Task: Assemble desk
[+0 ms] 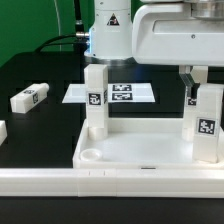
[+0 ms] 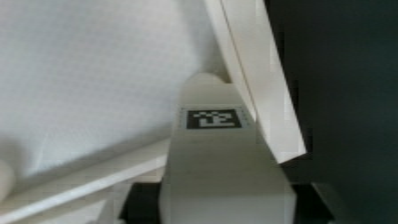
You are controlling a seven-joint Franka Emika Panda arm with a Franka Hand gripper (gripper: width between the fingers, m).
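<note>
The white tray-like tabletop (image 1: 140, 150) lies with its rim up at the front of the table. One white leg (image 1: 96, 100) stands upright in its far corner on the exterior view's left. A round socket (image 1: 92, 156) shows open in the near corner on that side. My gripper (image 1: 203, 95) is shut on a second leg (image 1: 208, 122), which stands upright at the near corner on the exterior view's right. In the wrist view this tagged leg (image 2: 217, 150) sits between my black fingers (image 2: 146, 200), over the tabletop's rim (image 2: 253, 75).
A loose leg (image 1: 30, 97) lies on the black table at the exterior view's left, and another (image 1: 2, 130) is cut off by the frame's edge. The marker board (image 1: 120, 93) lies behind the tabletop. A low white rail (image 1: 100, 183) runs along the front.
</note>
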